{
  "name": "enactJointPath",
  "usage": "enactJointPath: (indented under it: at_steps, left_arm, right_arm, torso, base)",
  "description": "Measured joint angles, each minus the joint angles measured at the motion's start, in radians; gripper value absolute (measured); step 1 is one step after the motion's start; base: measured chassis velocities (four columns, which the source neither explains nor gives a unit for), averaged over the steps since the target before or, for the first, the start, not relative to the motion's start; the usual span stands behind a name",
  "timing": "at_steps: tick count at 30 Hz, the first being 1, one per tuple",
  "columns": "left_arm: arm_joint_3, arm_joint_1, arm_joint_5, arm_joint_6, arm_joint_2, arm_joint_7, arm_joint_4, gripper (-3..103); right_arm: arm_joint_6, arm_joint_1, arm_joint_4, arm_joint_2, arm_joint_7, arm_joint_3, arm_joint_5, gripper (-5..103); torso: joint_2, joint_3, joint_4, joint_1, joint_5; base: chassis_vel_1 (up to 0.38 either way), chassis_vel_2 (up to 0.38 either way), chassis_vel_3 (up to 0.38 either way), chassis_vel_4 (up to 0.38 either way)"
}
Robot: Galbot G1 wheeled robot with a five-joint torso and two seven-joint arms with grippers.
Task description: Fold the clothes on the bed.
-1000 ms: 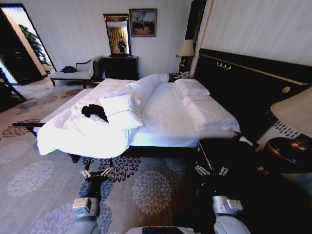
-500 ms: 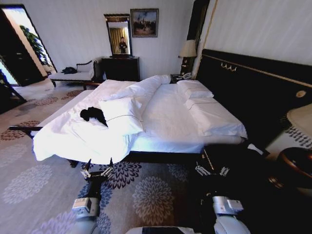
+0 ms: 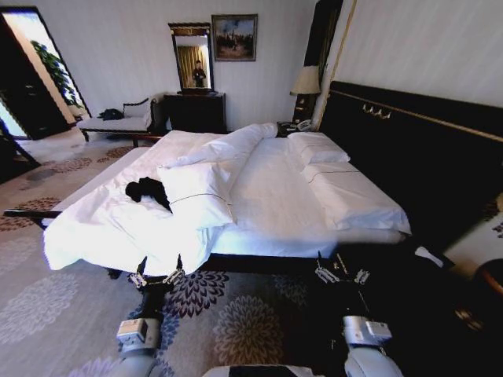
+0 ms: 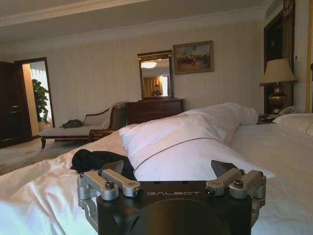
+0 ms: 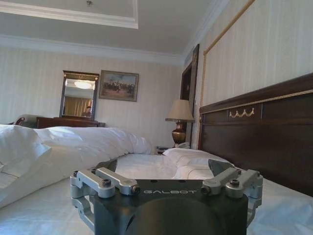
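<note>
Since the earlier pictures the whole head view has slid: the bed (image 3: 267,188) now sits lower and more central, so the robot has driven or turned toward it; nothing on the bed has moved.

That bed is the biggest thing in the room, with its duvet edge hanging over the near side just ahead of the left arm. To the right rises the dark headboard (image 3: 409,149), with a lamp (image 3: 305,80) in the far corner; the patterned carpet (image 3: 47,290) on the robot's left is the only open room for swinging an arm wide.

A white pillow (image 3: 196,192) lies crosswise on the duvet, and the T-shirt (image 3: 148,189) is a crumpled black heap touching its left side, well in from the bed's edge.

My judgement: this is the approach, no folding begun. The robot should close up squarely to the side rail and stop short of it, so that the shirt is within reach.

Left gripper (image 3: 156,276) hangs at the duvet's edge, fingers spread wide, empty. Right gripper (image 3: 342,275), likewise spread and empty, is near the bedside.
</note>
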Motion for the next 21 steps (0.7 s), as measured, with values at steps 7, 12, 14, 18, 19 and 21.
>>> enactJointPath:
  at_steps: [7,12,14,18,19,21]
  left_arm:
    - [0.001,0.001,0.004,-0.008,-0.003,0.000,0.001,100]
    - [0.001,0.001,0.005,-0.009,-0.003,-0.001,0.003,100]
    - [0.001,0.001,0.006,-0.009,-0.003,-0.001,0.003,100]
    - [0.001,0.001,0.006,-0.009,-0.005,-0.001,0.003,100]
    - [0.000,0.001,0.006,-0.009,-0.005,-0.001,0.003,100]
    - [0.000,0.001,0.006,-0.009,-0.005,-0.001,0.003,100]
  right_arm:
    - [0.000,0.013,-0.001,0.002,0.002,0.006,0.018,100]
    - [-0.001,0.015,-0.002,0.001,0.003,0.008,0.022,100]
    - [-0.002,0.015,-0.003,0.001,0.003,0.007,0.021,100]
    - [-0.002,0.017,-0.007,0.002,0.003,0.005,0.020,100]
    - [-0.003,0.018,-0.009,0.002,0.003,0.004,0.020,100]
    - [-0.003,0.019,-0.010,0.001,0.003,0.004,0.020,100]
  torso:
    - [0.000,0.000,0.0001,0.000,0.0000]
    - [0.000,0.000,0.0001,0.000,0.0000]
    - [0.000,0.000,0.0000,0.000,0.0000]
    - [0.000,0.000,0.0000,0.000,-0.0001]
    - [0.000,0.000,0.0000,0.000,0.0000]
    - [0.000,0.000,0.0000,0.000,-0.0001]
  base:
    - [-0.132,0.149,0.146,-0.127]
    - [-0.153,0.136,0.138,-0.149]
    - [-0.142,0.135,0.111,-0.123]
    - [-0.119,0.126,0.113,-0.120]
    - [-0.122,0.109,0.124,-0.110]
    - [-0.112,0.109,0.124,-0.120]
